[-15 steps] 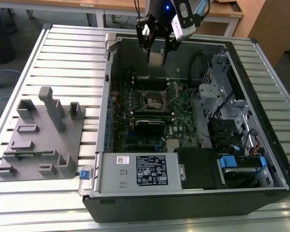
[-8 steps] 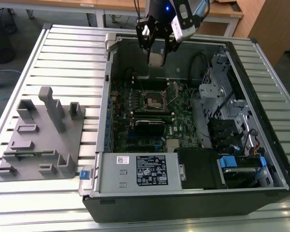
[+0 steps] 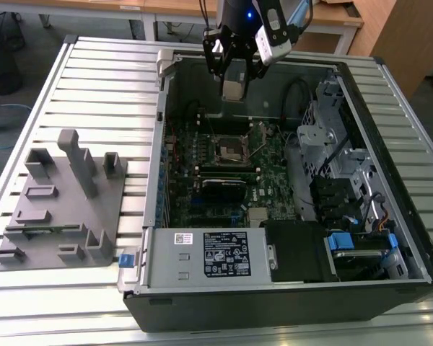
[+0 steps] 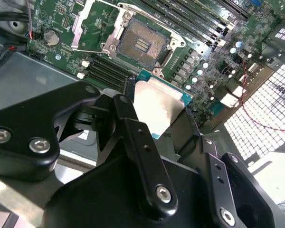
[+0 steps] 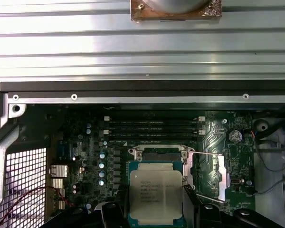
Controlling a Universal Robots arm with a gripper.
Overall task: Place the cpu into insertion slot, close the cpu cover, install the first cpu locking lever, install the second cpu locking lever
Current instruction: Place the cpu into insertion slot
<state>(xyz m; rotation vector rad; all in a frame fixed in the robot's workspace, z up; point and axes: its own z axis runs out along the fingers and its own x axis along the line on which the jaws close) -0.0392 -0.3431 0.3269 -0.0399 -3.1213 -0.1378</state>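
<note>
My gripper (image 3: 233, 78) hangs over the back of the open computer case, shut on the cpu (image 4: 159, 107). The chip's silver-grey top with green edging sits between the two black fingers (image 4: 137, 142) in both wrist views; the cpu (image 5: 155, 192) hovers above the board, apart from it. Just beyond it lies the insertion slot (image 4: 142, 43), a dark square socket with a silver rim on the green motherboard, bare inside. The cpu cover (image 4: 91, 26) is swung open to one side of the socket. In the exterior view the insertion slot (image 3: 231, 149) lies below and in front of the gripper.
A power supply box (image 3: 216, 256) with a white label fills the case's near side. Drive cages and cables (image 3: 332, 151) crowd the exterior view's right. Long black memory slots (image 5: 154, 128) flank the socket. A grey fixture plate (image 3: 61, 209) rests on the slatted table (image 3: 94, 79).
</note>
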